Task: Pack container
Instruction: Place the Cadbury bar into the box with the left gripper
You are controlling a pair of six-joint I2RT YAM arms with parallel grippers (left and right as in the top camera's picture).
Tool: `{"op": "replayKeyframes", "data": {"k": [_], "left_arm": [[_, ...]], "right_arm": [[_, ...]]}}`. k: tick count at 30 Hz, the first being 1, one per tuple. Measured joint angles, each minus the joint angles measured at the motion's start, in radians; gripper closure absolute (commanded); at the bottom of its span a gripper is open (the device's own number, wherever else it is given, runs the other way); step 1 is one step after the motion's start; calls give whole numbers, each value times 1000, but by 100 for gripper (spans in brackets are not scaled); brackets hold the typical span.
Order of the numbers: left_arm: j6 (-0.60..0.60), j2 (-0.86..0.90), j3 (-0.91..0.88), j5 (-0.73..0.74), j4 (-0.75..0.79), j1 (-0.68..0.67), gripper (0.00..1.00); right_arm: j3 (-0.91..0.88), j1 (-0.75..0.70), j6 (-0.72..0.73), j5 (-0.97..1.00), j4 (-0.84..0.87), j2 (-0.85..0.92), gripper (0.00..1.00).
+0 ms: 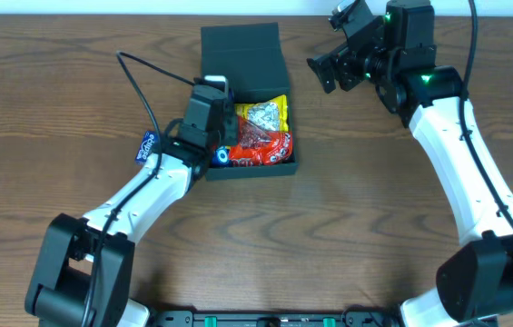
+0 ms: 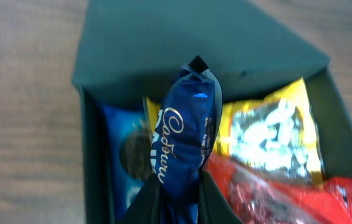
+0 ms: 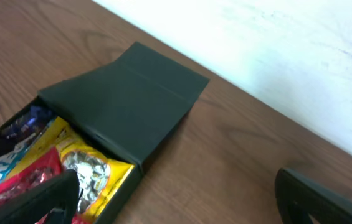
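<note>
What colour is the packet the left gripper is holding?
The packet is blue with white Cadbury script; left wrist view shows it best.

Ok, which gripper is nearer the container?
Left. The left gripper is over the container's left side, holding a Cadbury packet; the right gripper hovers apart, beyond its far-right corner.

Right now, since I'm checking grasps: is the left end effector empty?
No, the left end effector grips a blue Cadbury packet over the open container.
</note>
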Motion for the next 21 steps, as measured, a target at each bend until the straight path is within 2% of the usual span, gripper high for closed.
{"op": "replayKeyframes", "data": {"k": [10,11,13,21], "left_arm": [[-64,0,0,-21,-80,-52,94],[-69,0,0,-21,-80,-53,91],[-81,0,0,-24,-72,-54,62],[-70,-14,0,-74,-28,-55,55]], "right_arm": [[0,0,0,0,-10,0,1],[0,0,0,0,-9,0,1],[0,0,0,0,-9,0,1],[0,0,0,0,-10,0,1]]}}
